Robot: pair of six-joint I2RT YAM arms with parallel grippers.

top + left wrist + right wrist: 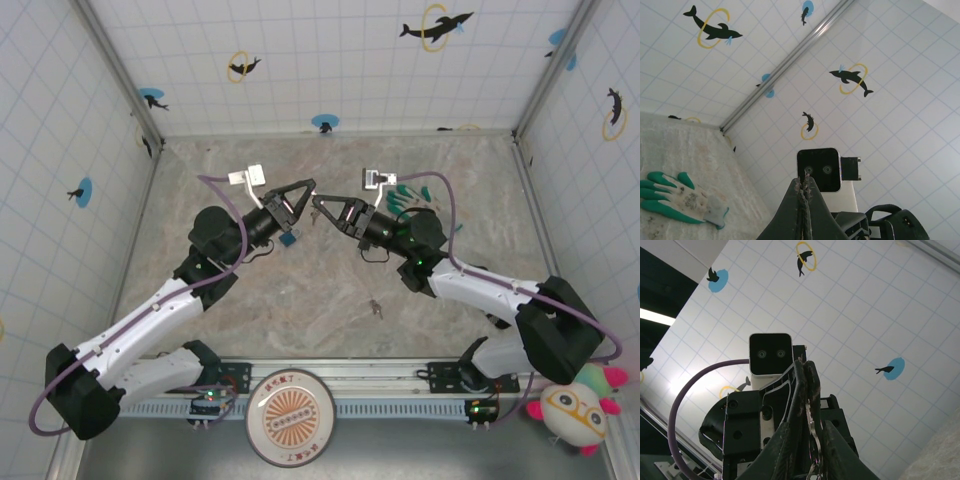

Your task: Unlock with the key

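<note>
Both arms are raised and their tips nearly meet mid-air. The left pincer (pixel 309 186) (pixel 804 176) is fully closed; nothing clear shows in it. The right pincer (pixel 319 201) (pixel 804 365) is closed, with silvery loops (pixel 812 432) pinched between its fingers. The key (pixel 376 308) is held in the right pincer, close to the left one's tip. A teal block (pixel 288 238) sits under the left arm.

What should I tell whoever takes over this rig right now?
Left end effector: shut and raised, with nothing visibly held.
Right end effector: shut on silvery metal, apparently the key, with its tip close to the left one's.
Small teal block is by the left wrist. The glove lies behind the right arm. A tiny greyish item lies on the table nearer the bases.
Done: the key seems to be picked up.
Left: inserting and turning it. I can't tell which item is the lock.
</note>
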